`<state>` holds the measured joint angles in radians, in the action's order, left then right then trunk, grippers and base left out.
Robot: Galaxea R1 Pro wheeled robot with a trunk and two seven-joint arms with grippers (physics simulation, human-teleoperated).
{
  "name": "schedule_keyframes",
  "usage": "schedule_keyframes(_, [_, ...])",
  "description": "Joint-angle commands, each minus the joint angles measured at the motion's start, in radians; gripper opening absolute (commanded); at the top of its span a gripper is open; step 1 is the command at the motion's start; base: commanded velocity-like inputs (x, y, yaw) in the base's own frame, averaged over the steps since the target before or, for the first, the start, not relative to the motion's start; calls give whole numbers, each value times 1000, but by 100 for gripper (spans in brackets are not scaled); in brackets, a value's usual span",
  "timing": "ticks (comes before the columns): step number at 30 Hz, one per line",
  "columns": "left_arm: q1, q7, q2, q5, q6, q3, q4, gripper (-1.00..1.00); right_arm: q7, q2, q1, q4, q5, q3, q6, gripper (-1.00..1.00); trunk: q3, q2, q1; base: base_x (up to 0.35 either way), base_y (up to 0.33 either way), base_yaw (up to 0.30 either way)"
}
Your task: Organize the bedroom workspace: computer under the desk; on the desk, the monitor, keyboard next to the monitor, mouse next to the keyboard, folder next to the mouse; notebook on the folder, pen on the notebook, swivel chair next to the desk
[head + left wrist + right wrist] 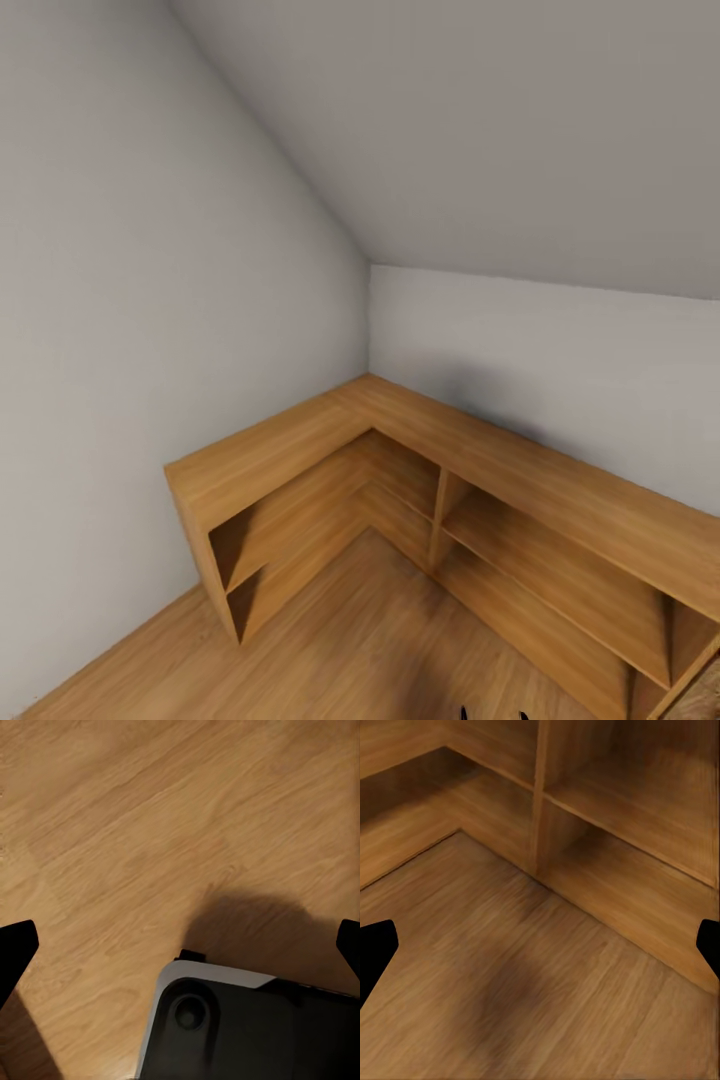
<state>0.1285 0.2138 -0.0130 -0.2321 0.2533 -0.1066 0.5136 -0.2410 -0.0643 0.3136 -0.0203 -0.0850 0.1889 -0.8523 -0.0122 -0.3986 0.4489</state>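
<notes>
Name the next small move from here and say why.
Probably turn the base away from this corner to search for the desk. The head view faces low wooden shelving wrapped around a corner under a sloped ceiling, with bare compartments. Both grippers, left and right, hang open over the wood floor holding nothing, so there is nothing here to pick up.

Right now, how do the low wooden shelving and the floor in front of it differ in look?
The wooden shelving is an L-shaped unit standing in the room's corner with open compartments; the floor lies flat and unbroken. The shelving's recesses look dark and shadowed; the floor looks lighter, with long plank grain. Both share a warm honey-brown wood finish.
</notes>
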Motion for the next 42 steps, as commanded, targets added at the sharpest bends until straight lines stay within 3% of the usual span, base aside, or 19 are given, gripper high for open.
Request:
schedule_keyframes(1, [0,8,6,-10,3,-8,-4,100,-2,0,-3,-2,-8,9,-4,100,-1,-1,1,310,2,-293])
schedule_keyframes(5, [0,8,35,-13,36,-4,-100,100,-1,8,-93,-2,-2,10,-10,100,2,-1,1,284,12,-288])
schedule_keyframes(9, [0,7,47,-13,248,-3,-245,100,-1,7,-171,-2,36,17,-37,100,5,-1,1,99,31,-250])
schedule_keyframes(12, [0,7,44,-12,372,-5,-289,100,-1,7,-190,-3,81,18,-98,100,7,-1,1,25,8,-231])
schedule_keyframes(17, [0,7,41,-11,450,-6,-315,100,-3,11,-225,-2,112,18,-192,100,12,-1,1,7,2,-226])
schedule_keyframes(24, [0,7,41,-11,461,-5,-318,100,-2,10,-237,-1,127,18,-195,100,19,-1,1,13,0,-224])
schedule_keyframes(28, [0,8,41,-12,463,-5,-319,100,-5,9,-248,-1,199,18,-195,100,23,-1,1,222,18,-216])
schedule_keyframes(30, [0,8,41,-12,462,-5,-319,100,-5,10,-250,-1,211,18,-195,100,25,-1,1,300,69,-211])
schedule_keyframes(42, [0,9,39,-12,461,-5,-319,100,-12,4,-251,-1,220,18,-195,100,38,-1,1,314,127,-208])
